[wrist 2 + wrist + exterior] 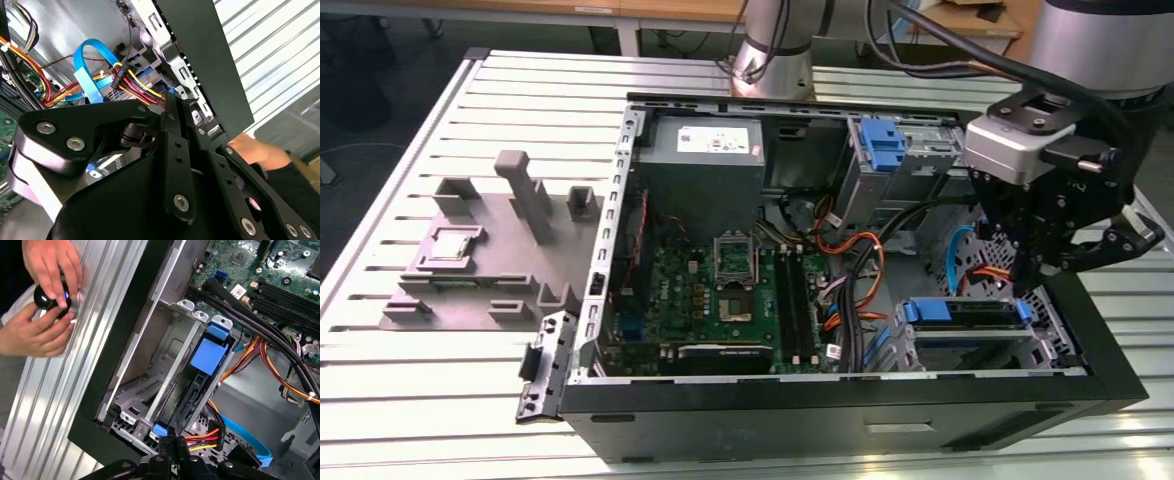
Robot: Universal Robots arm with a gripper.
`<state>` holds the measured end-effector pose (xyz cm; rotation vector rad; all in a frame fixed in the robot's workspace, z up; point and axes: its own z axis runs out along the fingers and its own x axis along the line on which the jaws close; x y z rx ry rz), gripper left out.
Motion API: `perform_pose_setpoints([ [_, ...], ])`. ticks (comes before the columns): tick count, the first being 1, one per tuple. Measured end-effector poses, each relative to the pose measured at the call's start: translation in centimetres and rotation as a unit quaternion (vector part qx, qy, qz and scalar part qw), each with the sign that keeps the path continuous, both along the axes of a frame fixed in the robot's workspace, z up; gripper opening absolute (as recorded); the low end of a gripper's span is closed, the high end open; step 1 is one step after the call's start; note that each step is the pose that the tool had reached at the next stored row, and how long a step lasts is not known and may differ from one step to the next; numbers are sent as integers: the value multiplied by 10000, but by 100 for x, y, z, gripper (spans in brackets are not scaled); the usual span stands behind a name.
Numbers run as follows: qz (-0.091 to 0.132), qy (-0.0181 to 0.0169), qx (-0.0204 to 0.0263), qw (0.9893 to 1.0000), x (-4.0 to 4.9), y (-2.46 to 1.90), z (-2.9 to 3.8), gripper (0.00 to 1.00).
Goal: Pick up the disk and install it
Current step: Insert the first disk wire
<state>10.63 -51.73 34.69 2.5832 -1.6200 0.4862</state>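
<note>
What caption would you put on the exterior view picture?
The pincer hangs over the open computer case, near the blue-bracketed disk.

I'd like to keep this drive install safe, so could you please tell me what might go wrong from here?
1. The gripper sits very close to the red, yellow and black power cables beside the disk, so it could snag or tug them.
2. A person's hands are busy on the table just outside the case wall, near the arm, so contact seems possible.
</note>
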Motion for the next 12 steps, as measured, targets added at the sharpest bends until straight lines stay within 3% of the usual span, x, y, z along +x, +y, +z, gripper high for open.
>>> perform_pose_setpoints([
  [2,-110,7,-1,9999,0,0,-2,17],
  [9,-170,20,0,9999,1,0,-8,17],
  [12,-379,20,0,9993,1,0,-9,17],
])
